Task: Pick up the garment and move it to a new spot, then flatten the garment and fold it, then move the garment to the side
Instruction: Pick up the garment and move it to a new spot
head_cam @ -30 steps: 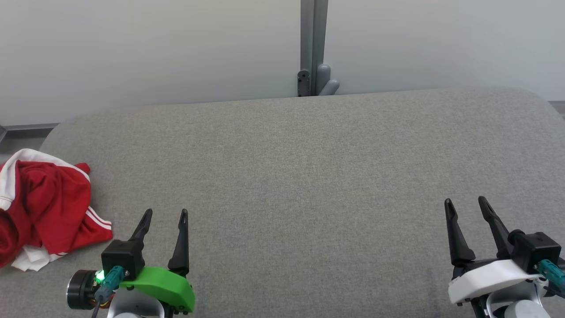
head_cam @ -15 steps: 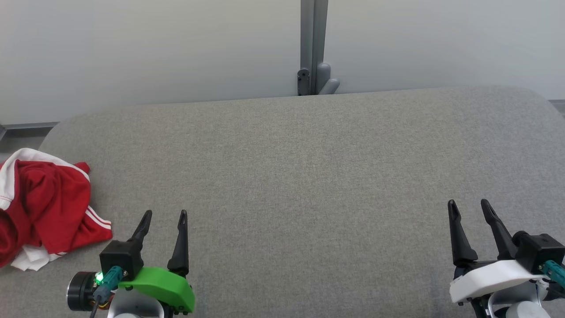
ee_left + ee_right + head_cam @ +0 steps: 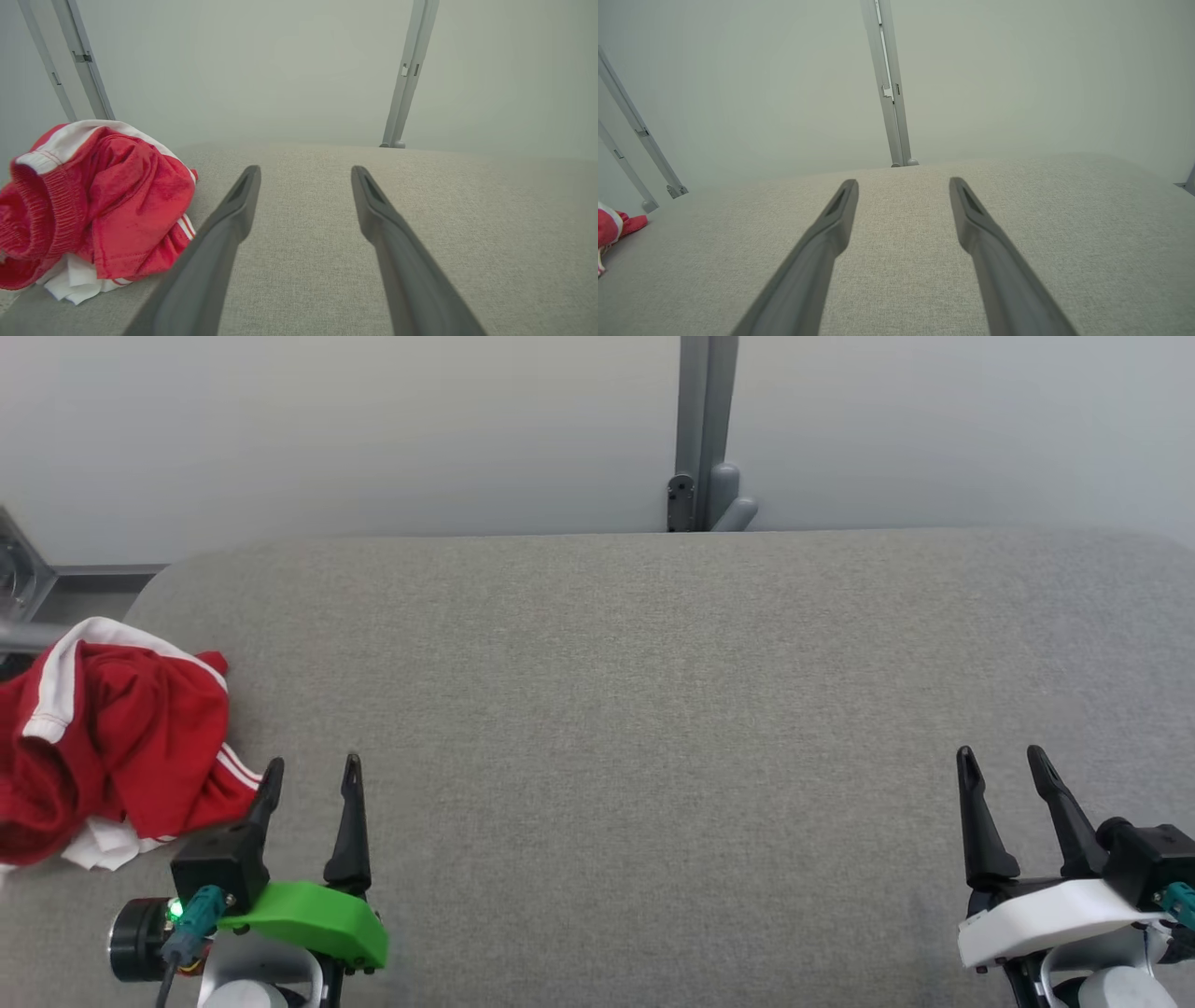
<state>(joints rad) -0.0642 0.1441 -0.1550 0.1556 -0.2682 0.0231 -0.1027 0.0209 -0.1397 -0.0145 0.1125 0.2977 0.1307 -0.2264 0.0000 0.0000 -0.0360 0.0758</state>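
Fingers on the left gripper (image 3: 313, 763) are spread wide with nothing between them, same deal on the right gripper (image 3: 1001, 752). The crumpled red and white garment (image 3: 121, 737) sits on the gray padded surface (image 3: 653, 709) just beside the left gripper's outer finger, well apart from the right gripper's fingers.

Open grey surface (image 3: 653, 709) beside garment (image 3: 112, 737)

You are looking at a red garment (image 3: 112, 737) carrying white stripes and a white band, a plain grey fabric surface (image 3: 653, 709), a pale grey wall (image 3: 373, 429), and black-fingered grippers, the left gripper (image 3: 313, 763) wearing green, the right gripper (image 3: 999, 752) wearing white.
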